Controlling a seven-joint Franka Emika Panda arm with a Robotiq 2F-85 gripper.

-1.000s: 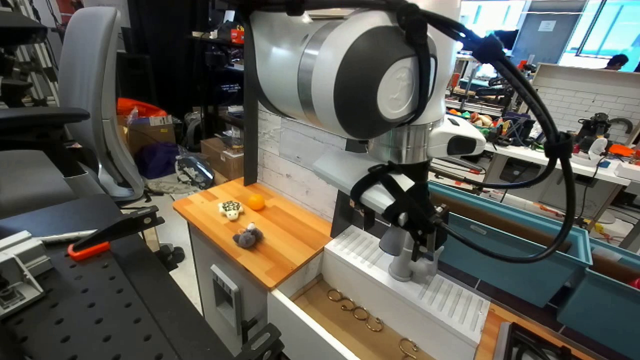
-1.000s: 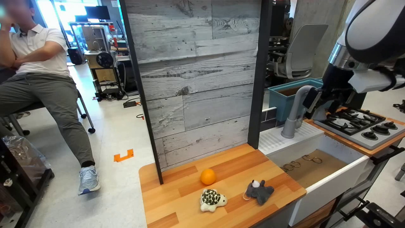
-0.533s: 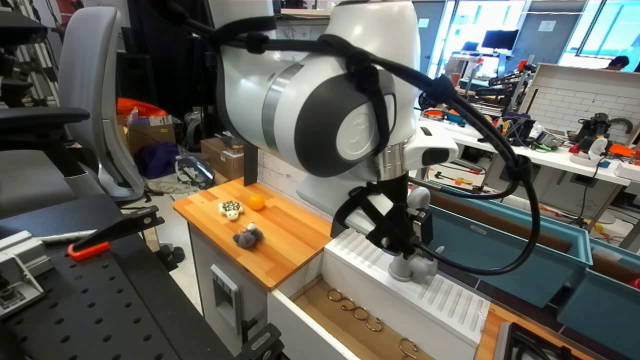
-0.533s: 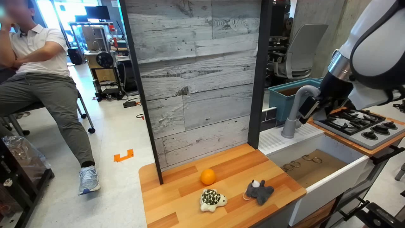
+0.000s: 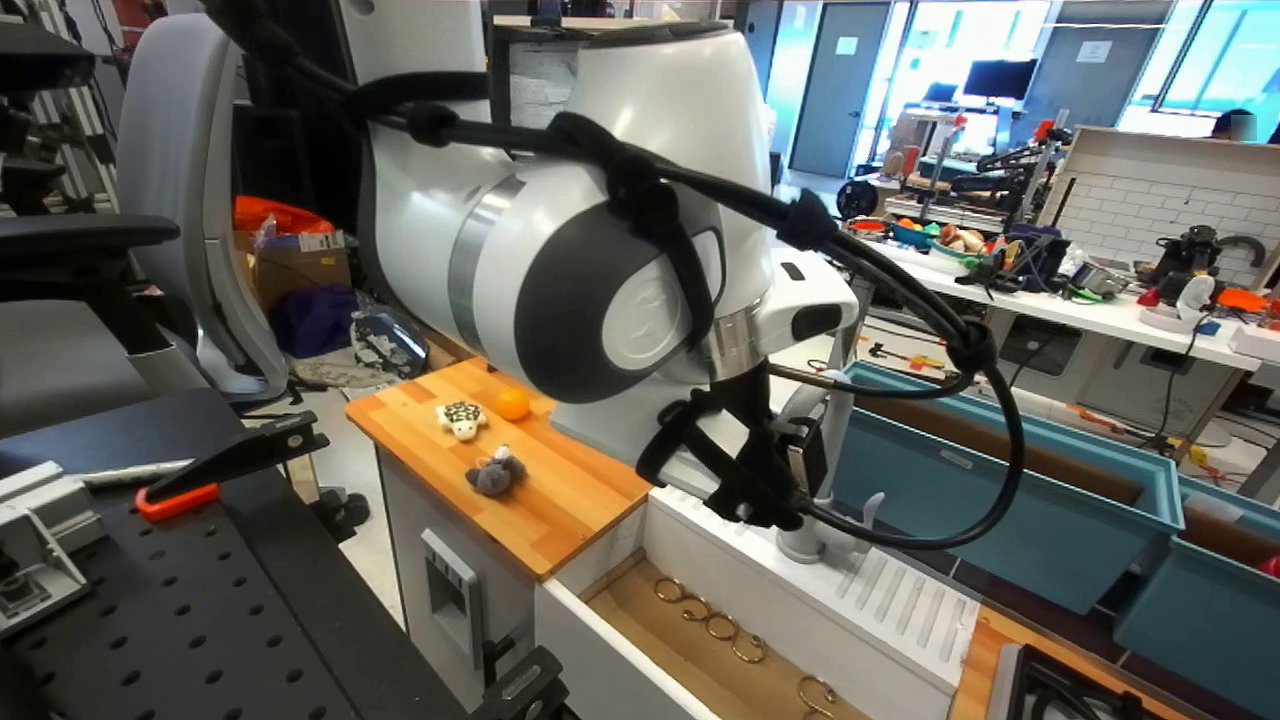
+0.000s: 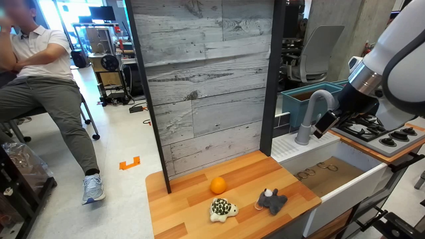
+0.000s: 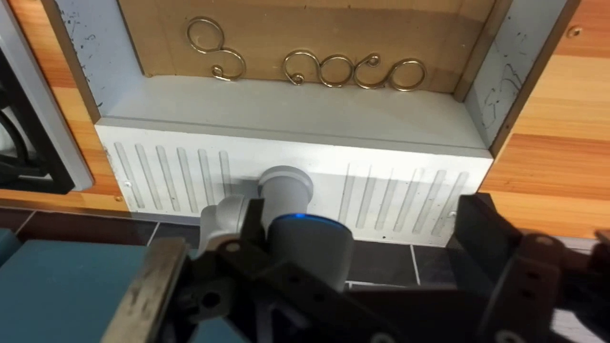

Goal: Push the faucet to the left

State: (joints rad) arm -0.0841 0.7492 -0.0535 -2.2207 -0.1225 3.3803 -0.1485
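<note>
The grey faucet (image 6: 308, 114) has a round base and a curved, hooked spout. It stands on a white grooved ledge behind the sink. Its base (image 5: 800, 547) shows in an exterior view below my gripper (image 5: 805, 465). In the wrist view the faucet's base (image 7: 286, 190) is beyond my gripper (image 7: 362, 209). The wide spout end, with a blue-lit rim, lies between my open fingers, close beside the left-hand finger and far from the right-hand one. Contact with that finger is hard to tell. In an exterior view my gripper (image 6: 327, 123) hides the lower spout.
The grooved ledge (image 7: 405, 200) borders the sink basin, which holds several brass hooks (image 7: 336, 71). Teal bins (image 5: 960, 480) stand behind. A stove (image 6: 375, 127) is on one side, a wooden counter (image 6: 199, 205) with an orange (image 6: 218, 185) and small plush toys on the other.
The arm has moved left and slightly down in one exterior view, sliding along the faucet. More of the faucet's curved spout shows now. The toys and orange have not moved.
</note>
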